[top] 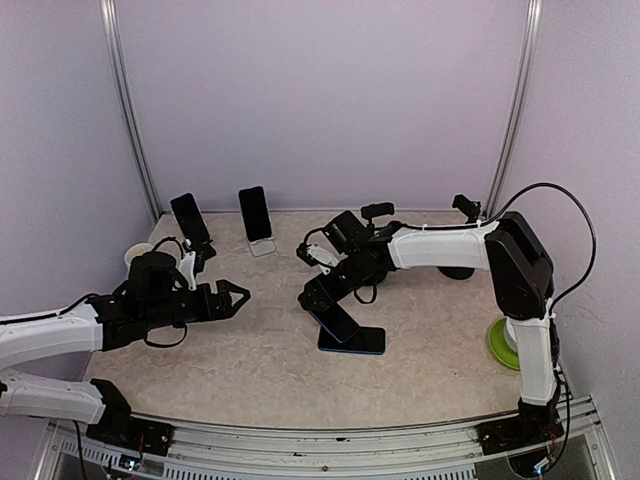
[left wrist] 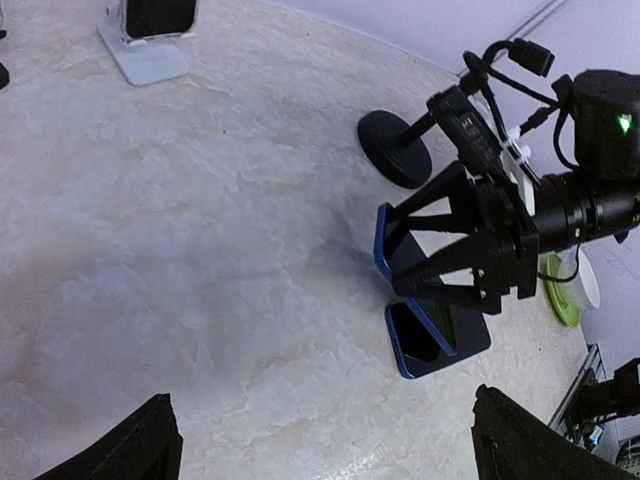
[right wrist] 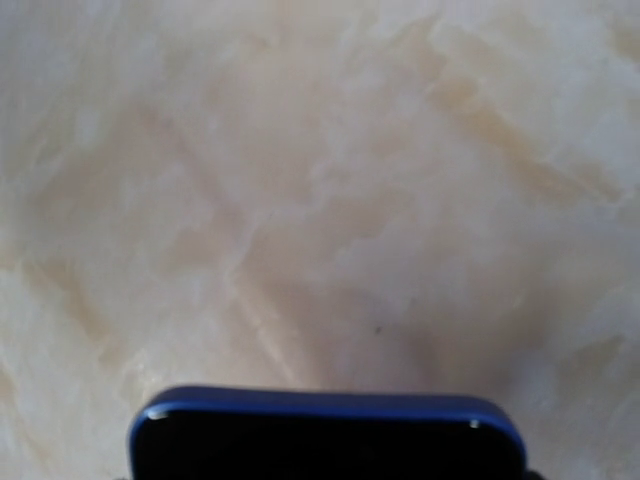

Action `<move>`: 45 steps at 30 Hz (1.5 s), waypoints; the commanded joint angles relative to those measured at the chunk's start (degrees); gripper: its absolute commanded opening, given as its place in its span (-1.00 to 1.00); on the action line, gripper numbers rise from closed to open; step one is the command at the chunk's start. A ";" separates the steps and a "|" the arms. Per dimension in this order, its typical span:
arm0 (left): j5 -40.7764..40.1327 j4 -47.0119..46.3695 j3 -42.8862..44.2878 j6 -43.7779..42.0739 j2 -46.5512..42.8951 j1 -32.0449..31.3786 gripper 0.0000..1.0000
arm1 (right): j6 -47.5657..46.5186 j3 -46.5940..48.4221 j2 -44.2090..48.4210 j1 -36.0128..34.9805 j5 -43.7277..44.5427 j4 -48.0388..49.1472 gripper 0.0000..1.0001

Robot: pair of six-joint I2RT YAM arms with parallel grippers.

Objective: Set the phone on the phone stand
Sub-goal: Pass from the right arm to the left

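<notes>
Black-screened, blue-rimmed phone (top: 332,322) stands tilted mid-table, lower end on flat black blue-edged slab (top: 365,342); right gripper (left wrist: 395,252) part-open, clamps its sides; left gripper (top: 240,298) wide open, empty, off to the left.

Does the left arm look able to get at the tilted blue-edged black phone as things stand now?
Probably only partly. The left gripper is open and the marble-patterned table in front of it is bare, but the right gripper is closed on the tilted blue-edged black phone, covering its sides.
</notes>
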State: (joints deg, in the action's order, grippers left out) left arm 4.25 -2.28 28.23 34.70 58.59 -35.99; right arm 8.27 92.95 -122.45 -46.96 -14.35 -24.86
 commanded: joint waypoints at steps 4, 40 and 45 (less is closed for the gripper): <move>2.31 -11.48 -4.00 3.81 3.56 -5.80 0.98 | 5.66 -0.57 0.94 0.94 -1.51 5.71 0.20; 2.94 -32.94 10.52 5.70 40.81 -13.49 0.50 | 20.13 -6.51 6.44 0.93 -4.91 19.10 0.17; 3.81 -33.80 11.79 5.71 42.30 -13.55 0.31 | 21.26 -7.44 7.53 0.78 -5.59 20.67 0.17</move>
State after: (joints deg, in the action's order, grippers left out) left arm 7.29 -33.58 37.93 40.51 99.42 -49.15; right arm 27.09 86.28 -119.00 -46.22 -18.24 -8.60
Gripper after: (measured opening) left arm 0.678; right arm 0.716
